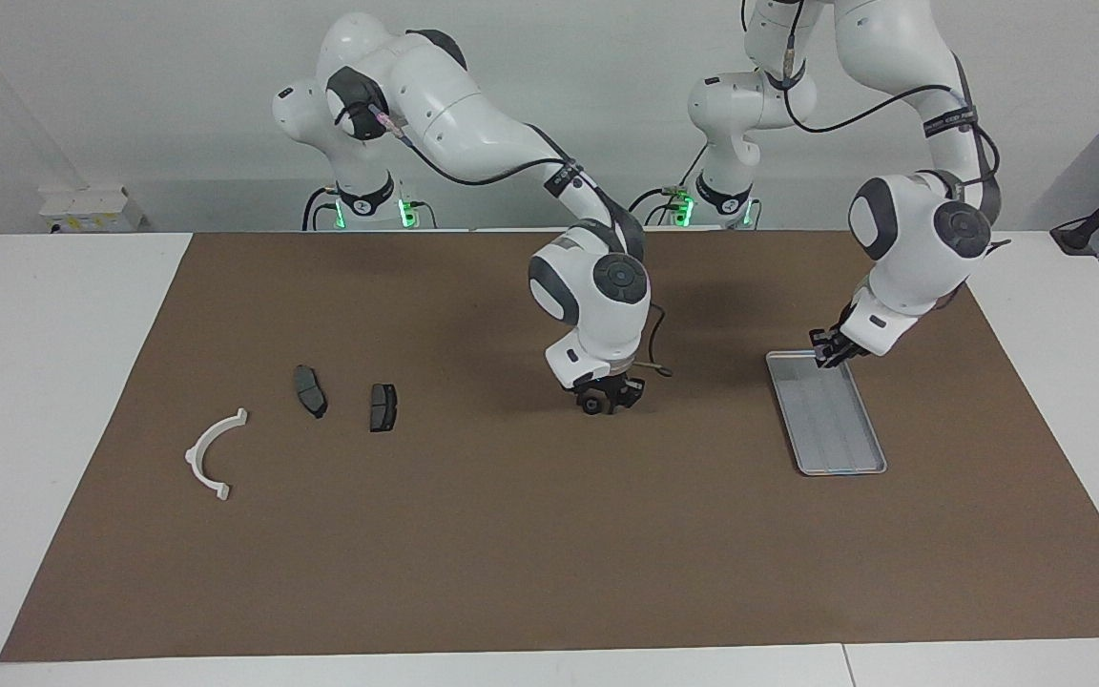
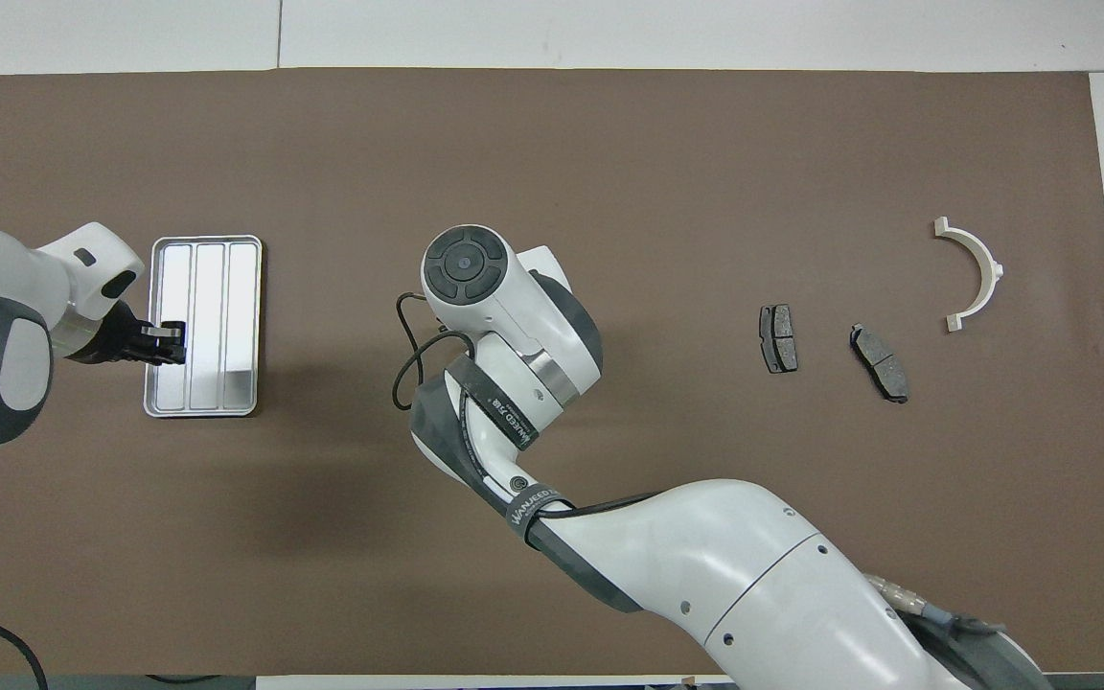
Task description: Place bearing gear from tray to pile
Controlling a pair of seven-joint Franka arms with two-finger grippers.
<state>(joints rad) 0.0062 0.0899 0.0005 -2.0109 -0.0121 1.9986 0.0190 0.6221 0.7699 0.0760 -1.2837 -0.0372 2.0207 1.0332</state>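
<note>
Right hand point(image 1: 601, 402) clamped on small dark round bearing gear point(image 1: 590, 405), low over worktop point(image 1: 511, 534); hidden overhead. Left hand point(image 1: 826, 351) over ribbed silver tray point(image 1: 840, 448) rim, grip state unclear.

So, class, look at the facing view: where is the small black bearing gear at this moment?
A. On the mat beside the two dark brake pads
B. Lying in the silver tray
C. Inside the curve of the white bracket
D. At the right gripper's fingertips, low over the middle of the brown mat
D: the bearing gear sits at the tips of the right gripper over mid-mat, apart from the tray and the pile.
</note>
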